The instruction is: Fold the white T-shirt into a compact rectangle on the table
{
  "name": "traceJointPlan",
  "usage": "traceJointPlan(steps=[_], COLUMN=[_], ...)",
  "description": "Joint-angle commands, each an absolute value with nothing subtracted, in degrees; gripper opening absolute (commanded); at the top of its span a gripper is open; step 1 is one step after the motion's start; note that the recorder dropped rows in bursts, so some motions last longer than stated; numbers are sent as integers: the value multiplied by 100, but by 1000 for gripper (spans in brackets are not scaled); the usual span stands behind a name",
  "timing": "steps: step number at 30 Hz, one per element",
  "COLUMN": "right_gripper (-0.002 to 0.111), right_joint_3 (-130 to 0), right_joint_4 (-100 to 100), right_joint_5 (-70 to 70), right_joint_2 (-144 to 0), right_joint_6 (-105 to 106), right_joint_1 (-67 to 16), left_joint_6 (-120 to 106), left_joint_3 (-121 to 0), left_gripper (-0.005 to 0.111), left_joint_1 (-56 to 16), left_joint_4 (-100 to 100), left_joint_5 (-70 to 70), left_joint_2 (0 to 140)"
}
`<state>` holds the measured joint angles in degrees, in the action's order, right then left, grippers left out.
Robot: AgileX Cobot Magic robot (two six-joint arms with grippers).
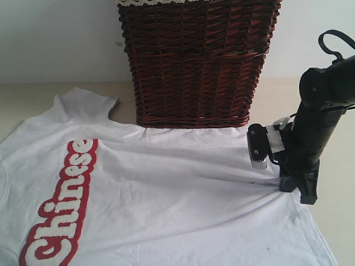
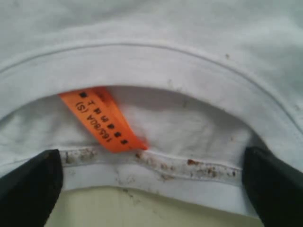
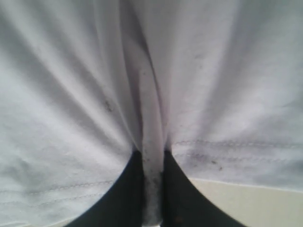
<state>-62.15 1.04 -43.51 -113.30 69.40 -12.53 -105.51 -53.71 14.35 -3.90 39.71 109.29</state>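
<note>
White cotton T-shirt [image 1: 166, 194] lies flat, not yet folded, on the pale beige table [image 1: 22, 97]. The right end effector [image 3: 152, 198] pinches its hem [image 3: 236, 151], and the left end effector [image 2: 151, 189] is spread astride the collar [image 2: 165, 61].

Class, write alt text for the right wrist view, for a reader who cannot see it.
The right gripper is shut on a pinched ridge of the white T-shirt at its stitched hem, with creases fanning away from the grip. A strip of the pale table shows beyond the hem.

White T-shirt [image 1: 166, 188], front: "Chinese". Orange tag [image 2: 102, 120] at collar: "165/80A (S)"; other characters on the tag illegible.
</note>
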Motion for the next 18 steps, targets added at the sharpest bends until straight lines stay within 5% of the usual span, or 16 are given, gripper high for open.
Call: traceJointPlan(steps=[1, 18], right_gripper=[0, 0], right_joint_3=[-6154, -6154], right_joint_4=[-57, -77], right_joint_5=[-3975, -3502], right_joint_2=[-11470, -11470], right_joint_6=[6882, 6884], right_joint_1=[-1228, -1228], left_joint_6=[-10579, -10579], left_joint_3=[-5196, -5196], left_gripper=[104, 104], left_joint_1=[1438, 1438], left_joint_4=[-370, -370], left_joint_5=[3689, 3689], left_joint_2=[11271, 11271])
